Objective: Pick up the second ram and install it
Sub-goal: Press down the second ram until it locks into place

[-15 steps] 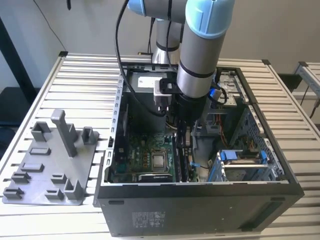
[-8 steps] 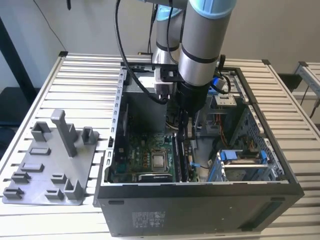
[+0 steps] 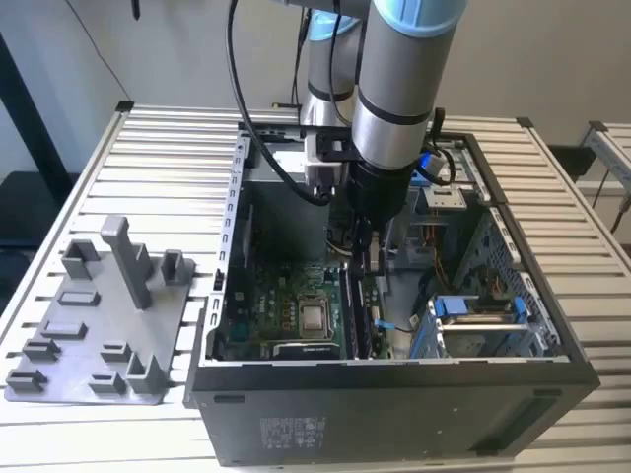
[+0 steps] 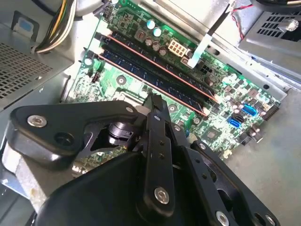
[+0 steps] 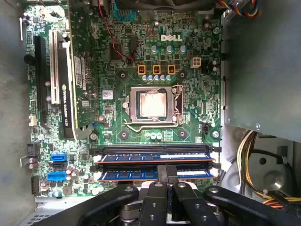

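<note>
The pincer (image 5: 165, 181) is down inside the open computer case (image 3: 394, 394), its black fingers (image 5: 157, 197) shut together at the second ram (image 5: 160, 175), a dark stick lying along the memory slots (image 5: 155, 153) of the green motherboard (image 5: 117, 70). In the first wrist view the stick's long axis runs parallel to the two slots beside it, and it sits in the slot row nearest the fingers; the square processor socket (image 5: 153, 104) lies beyond those slots. The second wrist view shows the same slots (image 4: 155, 75) running diagonally away from the pincer (image 4: 155, 106). The exterior view takes in more: the arm (image 3: 394, 89) reaching down from above, the case resting on a slatted metal worktop (image 3: 168, 148), and a grey fixture tray (image 3: 99, 325) with upright blocks on the exterior view's left, close beside the case. A pale wall stands behind.
</note>
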Controlling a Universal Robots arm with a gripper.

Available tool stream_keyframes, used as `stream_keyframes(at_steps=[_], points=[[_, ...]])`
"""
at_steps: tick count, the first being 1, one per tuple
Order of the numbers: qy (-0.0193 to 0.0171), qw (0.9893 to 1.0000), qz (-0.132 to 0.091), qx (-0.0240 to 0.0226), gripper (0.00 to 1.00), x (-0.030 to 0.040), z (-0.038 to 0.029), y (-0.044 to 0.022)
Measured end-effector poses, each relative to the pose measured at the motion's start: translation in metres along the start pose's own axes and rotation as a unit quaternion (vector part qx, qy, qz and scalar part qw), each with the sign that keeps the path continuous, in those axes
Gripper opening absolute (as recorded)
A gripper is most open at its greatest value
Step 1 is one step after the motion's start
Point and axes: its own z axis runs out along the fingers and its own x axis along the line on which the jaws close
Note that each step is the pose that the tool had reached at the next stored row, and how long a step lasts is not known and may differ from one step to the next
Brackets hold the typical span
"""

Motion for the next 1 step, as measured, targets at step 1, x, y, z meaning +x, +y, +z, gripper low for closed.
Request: stream_keyframes(at_steps=[1], points=[[0.0,1.0,0.0,0.0,0.11,0.0,0.0,0.0]])
